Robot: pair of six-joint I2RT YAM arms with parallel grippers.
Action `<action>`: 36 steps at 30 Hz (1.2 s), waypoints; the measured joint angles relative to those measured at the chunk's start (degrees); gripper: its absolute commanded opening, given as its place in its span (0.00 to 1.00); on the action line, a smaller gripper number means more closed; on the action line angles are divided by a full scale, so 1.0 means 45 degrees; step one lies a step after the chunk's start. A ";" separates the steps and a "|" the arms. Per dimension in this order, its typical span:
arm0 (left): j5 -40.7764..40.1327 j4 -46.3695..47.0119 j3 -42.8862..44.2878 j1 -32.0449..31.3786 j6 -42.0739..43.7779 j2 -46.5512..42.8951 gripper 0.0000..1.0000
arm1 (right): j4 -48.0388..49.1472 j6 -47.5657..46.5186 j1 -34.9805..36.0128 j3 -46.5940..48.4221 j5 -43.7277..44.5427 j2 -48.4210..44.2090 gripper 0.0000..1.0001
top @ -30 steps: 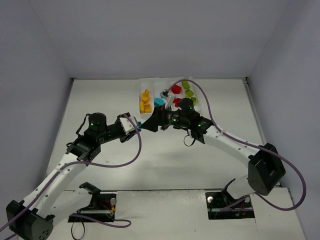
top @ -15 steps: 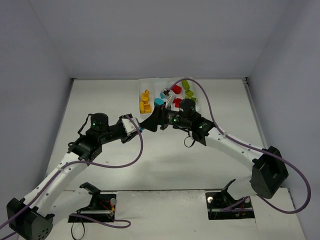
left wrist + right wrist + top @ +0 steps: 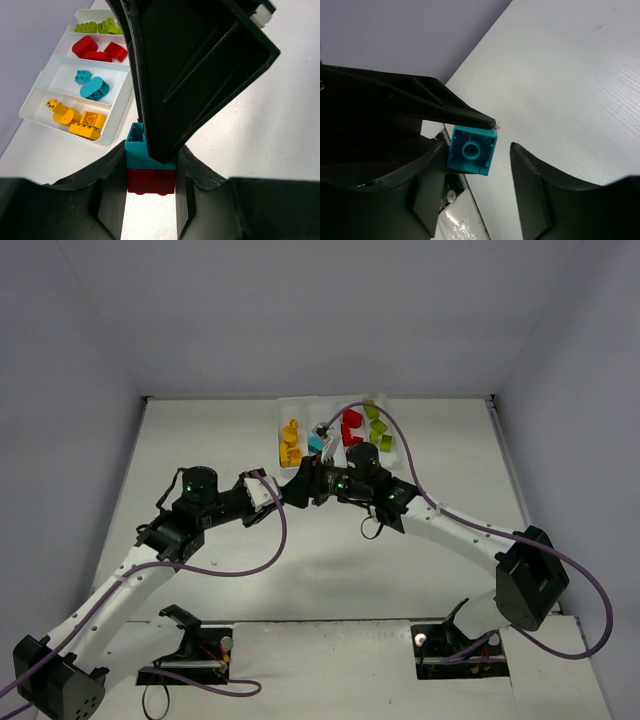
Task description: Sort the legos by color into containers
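While left hand [image 3: 150, 167] clamps lego stack [image 3: 150, 181], cyan end pointing outward, right hand [image 3: 477, 150] closing.

The overhead view is lit brightly and evenly by diffuse light from above. Only soft, pale shadows are cast beneath the white-and-black arms [image 3: 130, 578] onto the flat white bench [image 3: 200, 450]. The bench's edges are drawn converging by the wide lens.

In the left wrist view the black left claw [image 3: 150, 172] is rendered dark and blurred close to the lens. The stacked cyan-and-red plastic brick [image 3: 146, 156] and the long white plastic tray [image 3: 35, 97] are shown sharp and saturated.

In the right wrist view the black right claw [image 3: 477, 175] is underexposed and soft, whereas the bench's fine ribbed texture is resolved crisply.
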 measured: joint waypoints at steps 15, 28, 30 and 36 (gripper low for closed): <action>-0.0233 -0.0112 -0.0010 -0.0015 0.0291 -0.0005 0.63 | -0.0602 -0.0330 -0.0068 0.0291 0.0384 0.0092 0.00; -0.0321 -0.0121 -0.0044 -0.0015 0.0330 -0.0015 0.64 | -0.0928 -0.0481 -0.0588 0.0291 0.0223 -0.0612 0.00; -0.0321 -0.0112 -0.0049 -0.0015 0.0325 0.0019 0.63 | -0.0928 -0.0471 -0.0588 0.0291 0.0083 -0.0617 0.00; -0.0321 0.0146 -0.0287 -0.0015 0.0267 0.0024 0.63 | -0.0719 -0.0272 -0.0588 0.0238 -0.0287 -0.0617 0.00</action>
